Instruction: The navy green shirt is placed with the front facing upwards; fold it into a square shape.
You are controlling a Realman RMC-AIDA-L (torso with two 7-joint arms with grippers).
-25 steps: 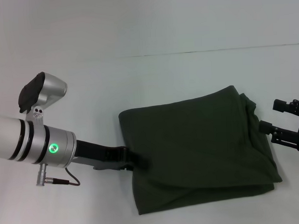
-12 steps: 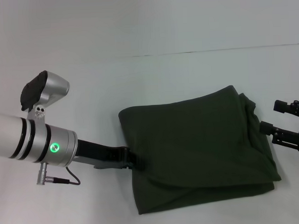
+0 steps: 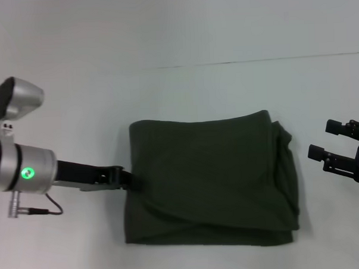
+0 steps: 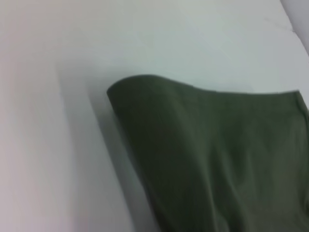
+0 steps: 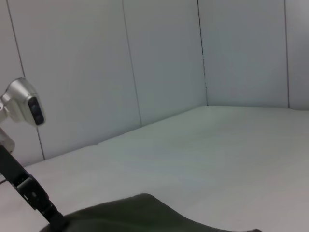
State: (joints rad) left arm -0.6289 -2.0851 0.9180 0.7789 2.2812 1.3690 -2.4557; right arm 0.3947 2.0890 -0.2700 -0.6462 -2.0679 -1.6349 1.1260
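The navy green shirt [image 3: 211, 181] lies folded into a rough rectangle on the white table, plain green side up, with no print showing. Its layers bunch along the right edge. My left gripper [image 3: 131, 180] is at the shirt's left edge, low on the table, shut on the cloth there. The left wrist view shows the shirt's [image 4: 217, 159] folded edge raised slightly off the table. My right gripper [image 3: 324, 140] hovers open to the right of the shirt, a clear gap away from it. In the right wrist view the shirt [image 5: 140, 215] shows low, with the left arm [image 5: 29, 191] beyond it.
A white table [image 3: 183, 92] spreads all around the shirt, with a thin seam line [image 3: 254, 61] across its far part. Pale wall panels [image 5: 159, 63] rise behind the table.
My left arm has pulled back to the left, dragging the shirt with it. The shirt's right edge now lies away from the right gripper, which has barely moved.
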